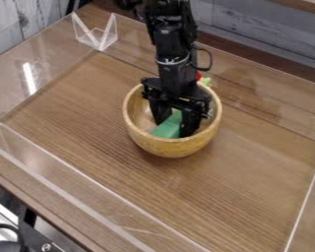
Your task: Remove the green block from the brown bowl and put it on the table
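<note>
Clear acrylic walls (42, 94) edged the dark wood-grain worktop (239, 187). The black hand (175, 115) pointed straight down into the brown bowl (173, 141) (a thick-walled, light-tan wooden one), its fingers drawn in close on the green block (167, 127). The block lay between and just below the fingertips, inside the bowl, leaning against the inner wall. Behind the hand, beyond the bowl's far rim, a small red object (204, 79) peeked out, mostly hidden by the arm.
</note>
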`<state>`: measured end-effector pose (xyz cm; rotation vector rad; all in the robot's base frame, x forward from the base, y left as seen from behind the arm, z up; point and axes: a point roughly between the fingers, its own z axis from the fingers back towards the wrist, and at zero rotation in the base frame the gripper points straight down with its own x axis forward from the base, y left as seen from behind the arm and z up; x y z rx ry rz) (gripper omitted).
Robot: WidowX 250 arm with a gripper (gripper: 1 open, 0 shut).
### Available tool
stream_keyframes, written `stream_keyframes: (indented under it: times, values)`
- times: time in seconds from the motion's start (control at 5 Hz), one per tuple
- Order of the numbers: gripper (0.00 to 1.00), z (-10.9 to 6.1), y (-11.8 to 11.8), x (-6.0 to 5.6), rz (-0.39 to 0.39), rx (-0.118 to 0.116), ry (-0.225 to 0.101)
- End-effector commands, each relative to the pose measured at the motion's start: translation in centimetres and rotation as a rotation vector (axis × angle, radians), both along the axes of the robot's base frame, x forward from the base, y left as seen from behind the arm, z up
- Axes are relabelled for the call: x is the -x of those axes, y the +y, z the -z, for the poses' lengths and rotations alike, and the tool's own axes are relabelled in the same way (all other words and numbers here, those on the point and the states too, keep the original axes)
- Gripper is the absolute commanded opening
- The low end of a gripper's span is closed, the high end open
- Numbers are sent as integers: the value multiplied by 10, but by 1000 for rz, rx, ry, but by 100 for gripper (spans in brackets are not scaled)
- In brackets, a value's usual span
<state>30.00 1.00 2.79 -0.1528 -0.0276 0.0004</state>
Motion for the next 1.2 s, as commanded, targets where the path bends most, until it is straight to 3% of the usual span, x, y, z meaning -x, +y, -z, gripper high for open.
stream_keyframes:
  times: [0.0,0.2,0.4,1.0]
  values:
    - [100,-26,4,-9,-16,5,-65]
    - [0,-35,6,-9,-24,13,-80]
    - [100,-48,6,-7,-26,20,-95]
    - [100,-24,8,-5,-27,-5,-56]
